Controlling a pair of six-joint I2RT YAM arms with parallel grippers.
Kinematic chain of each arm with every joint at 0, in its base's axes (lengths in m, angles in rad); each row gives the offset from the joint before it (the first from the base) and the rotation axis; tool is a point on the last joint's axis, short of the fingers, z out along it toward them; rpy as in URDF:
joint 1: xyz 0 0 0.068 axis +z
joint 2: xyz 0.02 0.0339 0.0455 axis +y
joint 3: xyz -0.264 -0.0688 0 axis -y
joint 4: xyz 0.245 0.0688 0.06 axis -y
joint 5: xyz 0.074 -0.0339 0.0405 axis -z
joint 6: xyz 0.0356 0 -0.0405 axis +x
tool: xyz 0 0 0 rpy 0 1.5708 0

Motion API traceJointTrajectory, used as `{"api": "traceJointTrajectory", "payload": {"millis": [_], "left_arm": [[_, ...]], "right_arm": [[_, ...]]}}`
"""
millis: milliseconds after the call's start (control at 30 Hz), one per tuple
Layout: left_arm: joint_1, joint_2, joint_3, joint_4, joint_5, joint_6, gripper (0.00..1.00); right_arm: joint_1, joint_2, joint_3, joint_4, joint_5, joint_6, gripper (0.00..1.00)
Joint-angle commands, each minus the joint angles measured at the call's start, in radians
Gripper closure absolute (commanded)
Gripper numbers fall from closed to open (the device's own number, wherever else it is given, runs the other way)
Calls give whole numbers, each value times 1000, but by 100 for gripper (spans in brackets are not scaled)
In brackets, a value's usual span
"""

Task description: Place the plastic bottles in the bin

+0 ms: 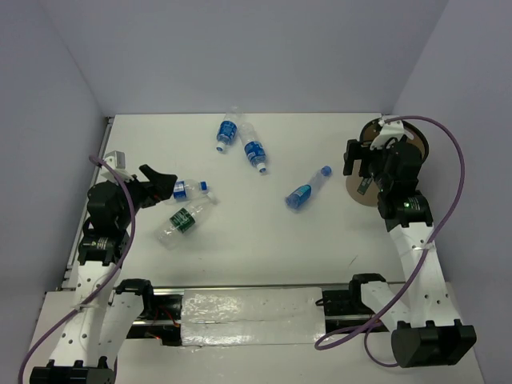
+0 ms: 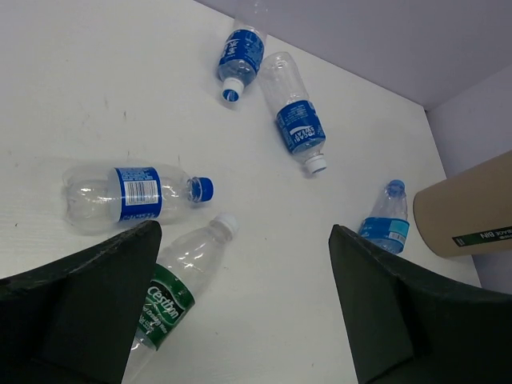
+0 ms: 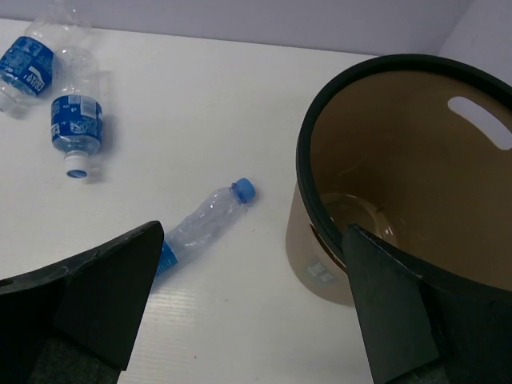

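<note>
Five plastic bottles [image 2: 140, 192] loose on table [image 1: 264, 232], bin [image 2: 472, 208] by right pincer [image 3: 254, 230].

Left arm [image 1: 86, 300] & right arm [image 1: 424, 276]: white flat-sided links w/ rows of small holes, black motor housings at joints & bases. Purple cable [image 1: 461, 172] loops along ea. arm. Left end effector [image 1: 164, 186] & right end effector [image 1: 358, 170]: matte black, wedge-shaped fingers. Small green light [image 1: 408, 205] on right arm's black housing.
</note>
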Motion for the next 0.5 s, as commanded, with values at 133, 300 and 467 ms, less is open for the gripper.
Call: {"api": "traceJointTrajectory", "payload": {"millis": [133,300,467], "left_arm": [[3,-8,3,11,21,9,1],[3,9,-3,4,15,-20,7],[3,35,-14,13,42,-55,33]], "right_arm": [[5,-32,-4,-22,-455,-381,0],[175,-64,-14,-177,-585,-724,0],[332,119,89,-435,-590,-987,0]]}}
